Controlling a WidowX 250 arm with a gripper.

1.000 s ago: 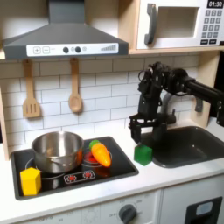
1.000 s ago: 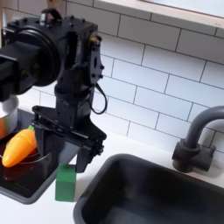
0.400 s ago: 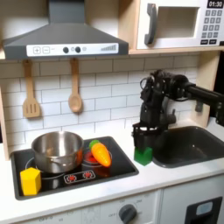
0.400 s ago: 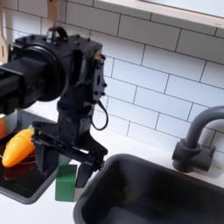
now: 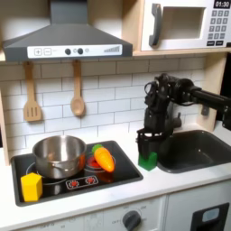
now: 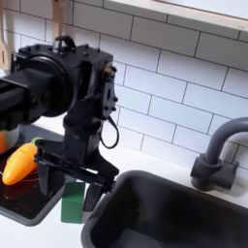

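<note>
A green block point(image 5: 147, 161) point(image 6: 73, 204) stands on the white counter between the stove and the sink. My black gripper point(image 5: 147, 152) point(image 6: 71, 184) hangs straight down over it, open. One finger sits on each side of the block's top, and I cannot tell whether they touch it. An orange carrot point(image 5: 105, 160) point(image 6: 18, 166) with a green top lies on the stove's right part, just left of the gripper in both exterior views.
A steel pot point(image 5: 60, 155) and a yellow block point(image 5: 32, 187) sit on the black stove point(image 5: 86, 183). The dark sink point(image 5: 197, 150) point(image 6: 170, 215) and faucet point(image 6: 215, 155) lie right of the block. A wooden spatula point(image 5: 32, 94) and spoon point(image 5: 78, 90) hang on the tiled wall.
The gripper has come down from above the green block until its fingers straddle the block's top. The block, carrot and pot have stayed put.
</note>
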